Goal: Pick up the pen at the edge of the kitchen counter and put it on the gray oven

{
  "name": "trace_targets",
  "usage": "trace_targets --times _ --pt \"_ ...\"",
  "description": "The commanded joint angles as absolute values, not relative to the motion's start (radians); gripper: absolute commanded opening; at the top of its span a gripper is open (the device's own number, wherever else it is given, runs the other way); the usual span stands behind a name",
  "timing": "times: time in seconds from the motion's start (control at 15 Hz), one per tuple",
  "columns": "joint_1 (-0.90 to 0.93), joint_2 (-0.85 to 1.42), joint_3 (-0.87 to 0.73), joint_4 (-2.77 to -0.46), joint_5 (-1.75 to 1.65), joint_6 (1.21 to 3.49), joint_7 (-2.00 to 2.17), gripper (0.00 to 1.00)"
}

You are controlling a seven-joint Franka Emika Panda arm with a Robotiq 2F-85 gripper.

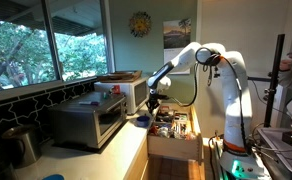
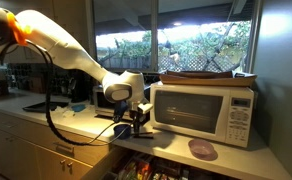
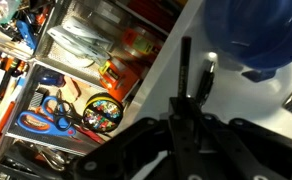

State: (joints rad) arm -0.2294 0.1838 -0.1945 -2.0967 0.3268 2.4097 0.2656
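Note:
My gripper (image 1: 151,103) (image 2: 136,128) hangs just over the front edge of the pale kitchen counter (image 1: 108,155) (image 2: 171,152), in front of the white microwave. In the wrist view its fingers (image 3: 189,78) are closed together around a thin dark pen (image 3: 186,52) that sticks out past the tips, over the counter (image 3: 236,105). The pen is too small to make out in either exterior view. The gray oven (image 1: 86,122), with a dark glass door and a flat top, stands further along the counter, past the microwave.
The white microwave (image 1: 126,90) (image 2: 201,110) has a flat tray on top. An open drawer (image 1: 176,128) (image 3: 76,80) full of tools and scissors lies below the counter edge. A blue round bowl (image 3: 256,30) (image 2: 201,150) lies on the counter near the gripper. A metal kettle (image 1: 21,145) stands beside the oven.

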Motion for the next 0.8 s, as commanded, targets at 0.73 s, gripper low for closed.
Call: trace_targets --times 0.73 --pt "-0.103 -0.360 -0.144 -2.296 0.264 2.294 -0.073 0.10"
